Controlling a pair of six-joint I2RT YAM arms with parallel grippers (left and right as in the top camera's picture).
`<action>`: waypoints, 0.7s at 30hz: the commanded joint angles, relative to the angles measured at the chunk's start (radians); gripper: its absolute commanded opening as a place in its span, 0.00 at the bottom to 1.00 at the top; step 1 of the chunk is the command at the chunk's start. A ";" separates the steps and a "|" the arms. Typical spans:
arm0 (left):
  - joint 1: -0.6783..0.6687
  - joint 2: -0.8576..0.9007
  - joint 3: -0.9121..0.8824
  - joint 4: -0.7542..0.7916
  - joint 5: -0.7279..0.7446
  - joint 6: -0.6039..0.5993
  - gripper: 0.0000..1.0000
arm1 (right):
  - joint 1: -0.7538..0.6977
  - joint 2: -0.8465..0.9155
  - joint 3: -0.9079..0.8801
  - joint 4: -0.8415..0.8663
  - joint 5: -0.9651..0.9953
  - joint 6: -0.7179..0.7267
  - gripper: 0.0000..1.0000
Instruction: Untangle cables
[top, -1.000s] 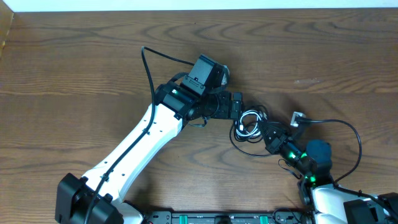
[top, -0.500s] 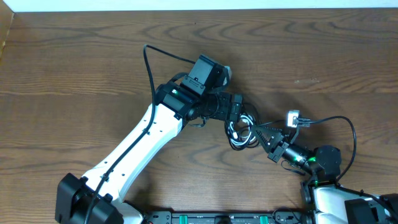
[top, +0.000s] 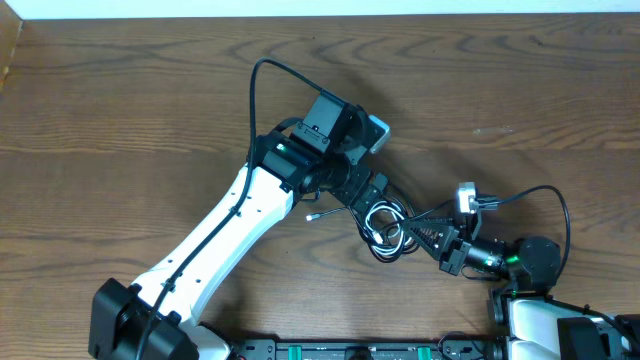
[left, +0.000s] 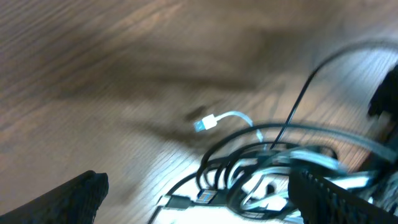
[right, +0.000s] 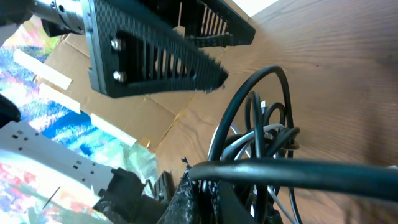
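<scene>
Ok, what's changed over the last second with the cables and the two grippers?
The right gripper, shut on the cables, dragged the bundle towards the arm bases and a bit left. The left gripper turned to point down-right and is now at the bundle's upper left. A small plug end came into view left of it. Unchanged: right jaws shut, left jaws open and empty.

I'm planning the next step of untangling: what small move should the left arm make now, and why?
Probably close the left fingers on a loop of the cables: they stand wide open with loops between them, while the right fingers are shut on a strand opposite, so the arms could then pull apart.
</scene>
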 joint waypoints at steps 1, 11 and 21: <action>0.002 0.012 0.008 -0.037 -0.013 0.153 0.98 | -0.033 -0.002 0.007 0.012 -0.051 -0.022 0.01; 0.002 0.012 0.002 -0.097 0.110 0.225 0.97 | -0.044 -0.002 0.008 0.012 -0.149 0.018 0.01; 0.002 0.012 -0.069 -0.114 0.270 0.331 0.97 | -0.044 -0.002 0.008 0.011 -0.146 0.045 0.01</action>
